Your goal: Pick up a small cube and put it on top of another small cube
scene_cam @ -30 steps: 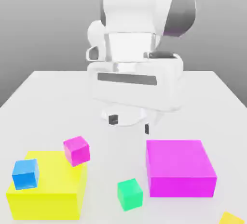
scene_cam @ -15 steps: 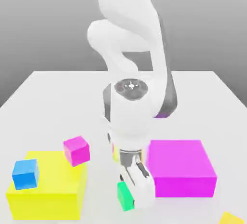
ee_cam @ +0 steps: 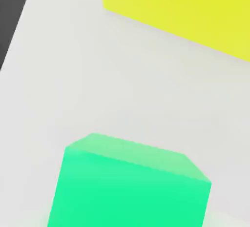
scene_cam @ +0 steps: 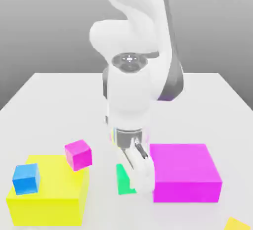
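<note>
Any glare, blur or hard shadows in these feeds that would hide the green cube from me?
Exterior view: flat, even light, with no visible shadow under the big magenta block; the green cube is partly hidden behind the arm's pincer. Hand view: the green cube is evenly lit with a pale top face, no glare, edges slightly soft; the big yellow block is bright but not washed out.

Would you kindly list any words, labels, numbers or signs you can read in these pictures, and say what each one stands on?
None: no readable text appears in either view.
The green cube, small magenta cube, small blue cube, big yellow block and big magenta block all have plain faces.
The arm bears a small round mark near its joint, but no letters or numbers can be read in it.
</note>
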Robot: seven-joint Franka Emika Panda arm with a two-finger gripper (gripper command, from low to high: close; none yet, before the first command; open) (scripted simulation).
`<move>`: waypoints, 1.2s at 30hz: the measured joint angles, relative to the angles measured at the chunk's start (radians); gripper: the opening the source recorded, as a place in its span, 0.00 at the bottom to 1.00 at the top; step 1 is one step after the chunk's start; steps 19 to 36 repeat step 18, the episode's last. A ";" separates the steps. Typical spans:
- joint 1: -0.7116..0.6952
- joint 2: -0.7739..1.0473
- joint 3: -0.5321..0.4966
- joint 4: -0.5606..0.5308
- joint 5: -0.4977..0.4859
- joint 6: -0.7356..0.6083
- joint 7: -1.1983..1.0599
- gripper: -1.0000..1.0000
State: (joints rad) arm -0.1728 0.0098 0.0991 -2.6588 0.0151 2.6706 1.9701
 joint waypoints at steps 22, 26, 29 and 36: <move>-0.137 -0.223 -0.114 -0.092 -0.019 -0.131 -0.115 1.00; -0.137 -0.223 -0.114 -0.092 -0.019 -0.131 -0.115 1.00; -0.137 -0.223 -0.114 -0.092 -0.019 -0.131 -0.115 1.00; -0.137 -0.223 -0.114 -0.092 -0.019 -0.131 -0.115 1.00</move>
